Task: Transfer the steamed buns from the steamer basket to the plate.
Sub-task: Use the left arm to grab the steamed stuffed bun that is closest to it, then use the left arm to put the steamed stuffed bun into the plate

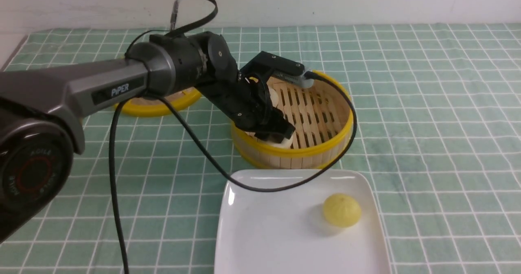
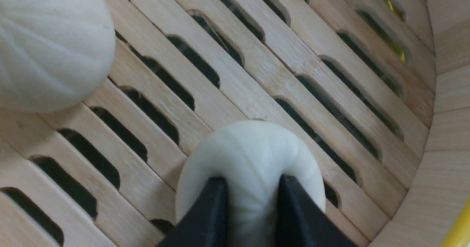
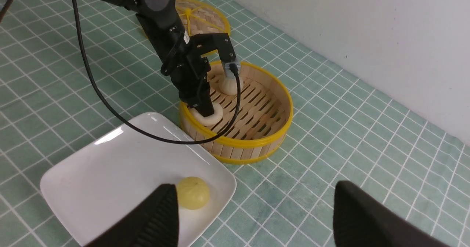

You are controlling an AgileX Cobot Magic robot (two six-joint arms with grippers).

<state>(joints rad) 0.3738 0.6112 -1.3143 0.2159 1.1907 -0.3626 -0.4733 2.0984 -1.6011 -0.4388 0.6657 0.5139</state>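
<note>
Nearest, the glossy white square plate (image 1: pixel 260 233) is carrying the yellow pleated bun (image 1: pixel 342 210) off-centre, leaving room for more. The right gripper (image 3: pixel 256 188) is hovering clear of the work, jaws wide apart and empty. Beyond, in the round bamboo steamer basket (image 1: pixel 325 152), the left gripper (image 2: pixel 251 188) is clamping the near white pleated bun (image 2: pixel 249 155) by its sides, apparently for lifting. The far white bun (image 2: pixel 47 45) is sitting behind it.

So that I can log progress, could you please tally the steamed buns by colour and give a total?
White buns: 2, the held white bun pinched in the left hand and the loose white bun, both in the steamer basket
Yellow buns: 1, the yellow bun on the plate
Total: 3
</note>
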